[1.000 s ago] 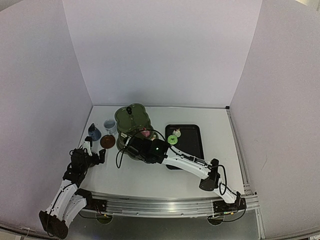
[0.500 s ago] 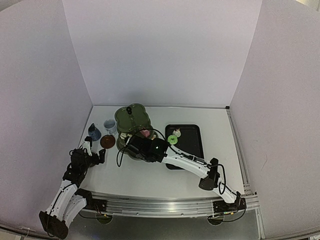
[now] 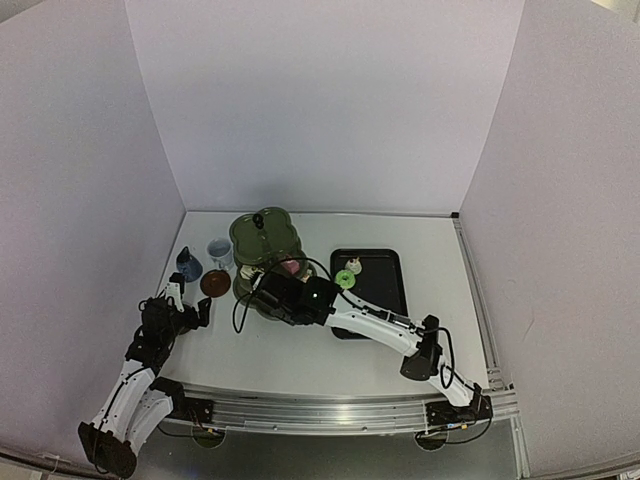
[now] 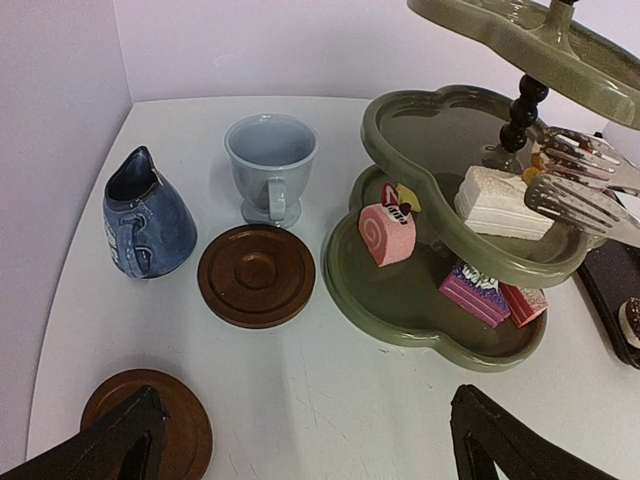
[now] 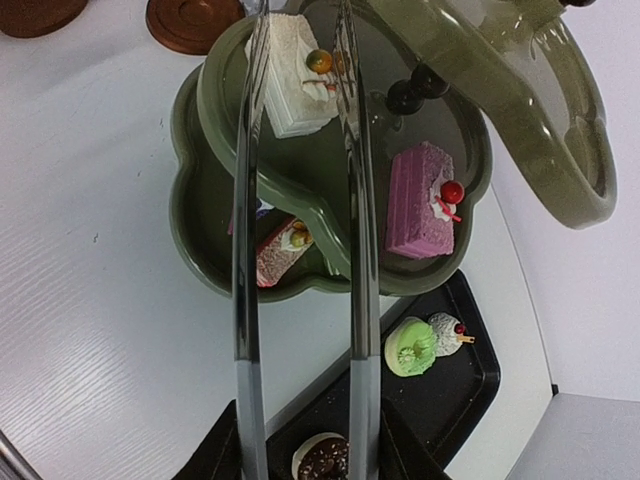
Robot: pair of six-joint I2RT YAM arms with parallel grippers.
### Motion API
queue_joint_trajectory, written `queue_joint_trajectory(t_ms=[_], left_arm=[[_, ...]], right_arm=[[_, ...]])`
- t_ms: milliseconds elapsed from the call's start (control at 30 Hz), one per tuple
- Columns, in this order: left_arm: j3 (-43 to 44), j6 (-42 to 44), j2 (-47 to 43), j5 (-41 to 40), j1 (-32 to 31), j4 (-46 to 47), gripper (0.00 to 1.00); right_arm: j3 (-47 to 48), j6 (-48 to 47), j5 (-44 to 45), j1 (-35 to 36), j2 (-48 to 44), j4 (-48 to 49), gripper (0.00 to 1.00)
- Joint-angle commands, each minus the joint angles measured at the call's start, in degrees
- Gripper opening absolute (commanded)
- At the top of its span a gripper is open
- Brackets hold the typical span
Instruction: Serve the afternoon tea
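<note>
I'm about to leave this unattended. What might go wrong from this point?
The tongs sit around the white cake near the rim of the middle tier; a careless pull might drag it off. The top tier overhangs closely, so lifting the tongs could bump the stand.

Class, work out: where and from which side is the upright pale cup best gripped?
Probably the rim of the pale cup, from above, one finger inside: it stands upright, mouth open, its small handle facing the left gripper and looking too tight to hook.
</note>
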Motion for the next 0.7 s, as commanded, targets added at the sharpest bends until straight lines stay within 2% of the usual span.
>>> queue_joint_trajectory(t_ms=[0, 267, 667], left_arm=[[-0.73, -0.41, -0.31, 0.85, 0.28, 2.11, 0.99], [-0.75, -0.49, -0.15, 0.97, 0.33, 2.22, 0.99], [-0.78, -0.41, 0.20, 1.26, 0.31, 2.37, 0.99]], right_arm=[[-3.08, 4.86, -2.13, 0.09, -8.34, 2.16, 0.35], [-9.75, 9.46, -3.63, 0.09, -14.84, 2.15, 0.35], [-26.85, 14.69, -10.07, -0.84, -28.67, 2.52, 0.35]])
